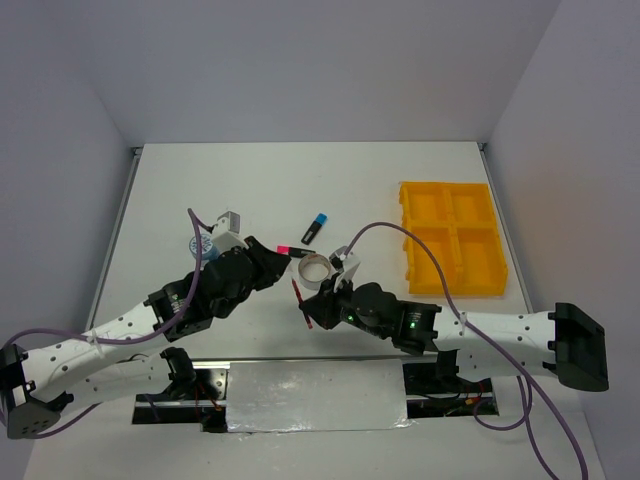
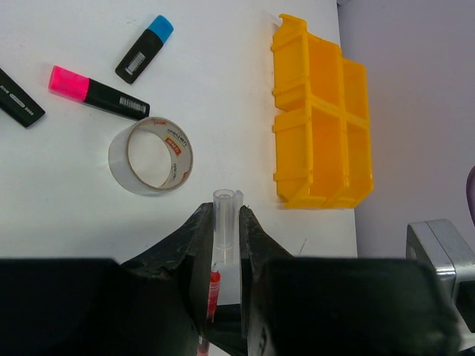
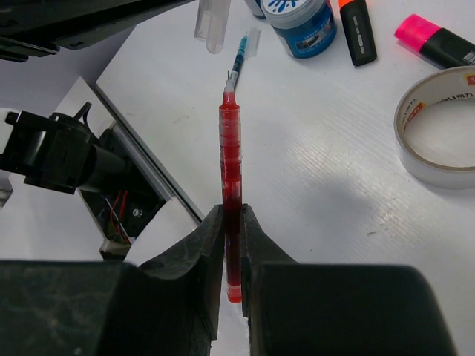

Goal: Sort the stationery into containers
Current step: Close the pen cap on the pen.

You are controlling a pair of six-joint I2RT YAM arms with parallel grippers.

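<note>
blue-white paint jar point(image 3: 300, 22): way over on the left, flat on the table, with an orange-cap marker point(image 3: 358, 26) just beside it
blue pen point(image 3: 240, 55): skinny one, lying on the table near that jar
left gripper point(image 2: 225, 222): squeezed tight on a clear cap point(image 2: 224, 202), and the open end of the cap pokes out past the fingertips
pink-cap marker point(image 2: 96, 93): lying flat just left of the tape ring, not touching it
red pen point(image 3: 230, 148): middle of the table toward the near edge, pinched around its middle, tip aimed at the clear cap, close but not touching
right gripper point(image 3: 231, 222): jaws clamped on the red pen, nothing else in them
tape ring point(image 1: 315, 268): silvery, on the table right by both grippers, a bit to the far side of them
blue-cap marker point(image 1: 315, 228): farther back than the ring, off on its own
yellow tray point(image 1: 447, 226): far right side, four square compartments, well apart from all the loose stuff
</note>
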